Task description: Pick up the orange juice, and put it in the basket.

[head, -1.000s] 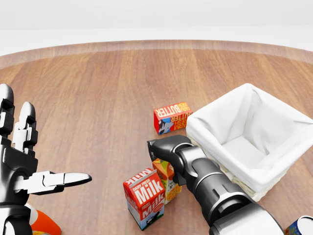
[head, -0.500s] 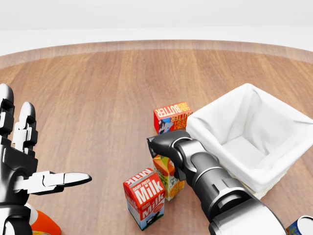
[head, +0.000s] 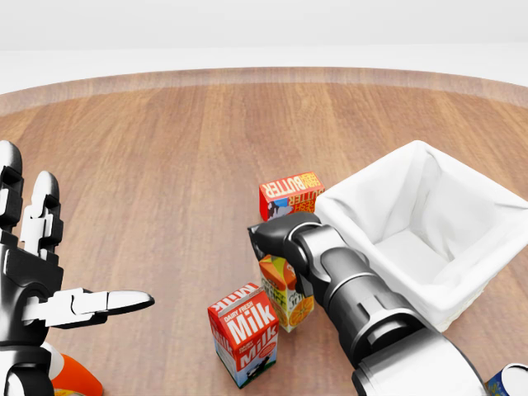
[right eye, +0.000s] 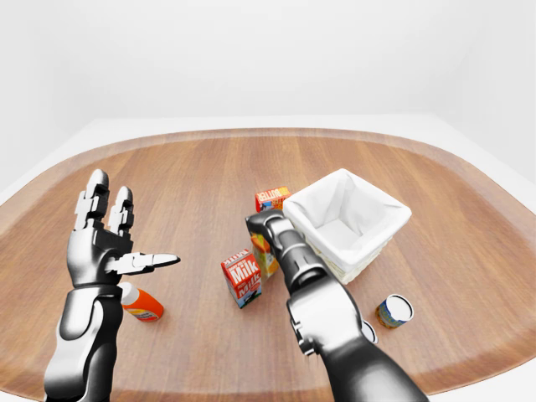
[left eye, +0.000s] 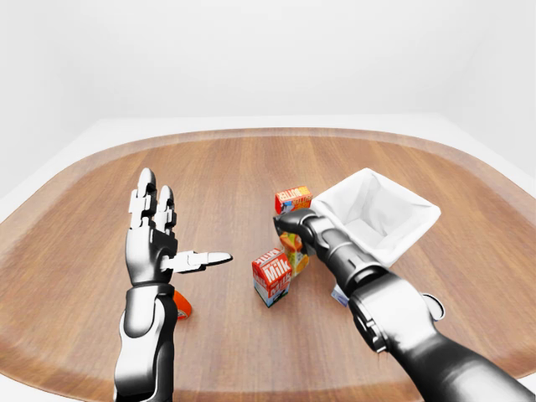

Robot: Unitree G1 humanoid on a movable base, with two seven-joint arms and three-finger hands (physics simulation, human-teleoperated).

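The orange juice carton [head: 282, 290] is held upright in the right hand, just off the wooden worktop [head: 165, 165], well in from its edges, between the milk carton [head: 243, 333] toward the bottom of the head view and the butter carton [head: 290, 197] toward the top. The white-lined basket [head: 429, 239] sits just to its right in that view, with nothing visible inside. The right hand [head: 276, 239] sits at the top of the juice carton with its dark back toward the cameras. The left hand [head: 33, 280] is held up at the left of the head view, well apart from all the cartons, its fingers [head: 115, 301] spread wide and holding nothing. Below that hand an orange-and-white bottle [right eye: 141, 305] lies on its side on the worktop. In the right-eye view a small can [right eye: 394, 311] lies near the worktop's edge, below the basket and to the right of the right arm.
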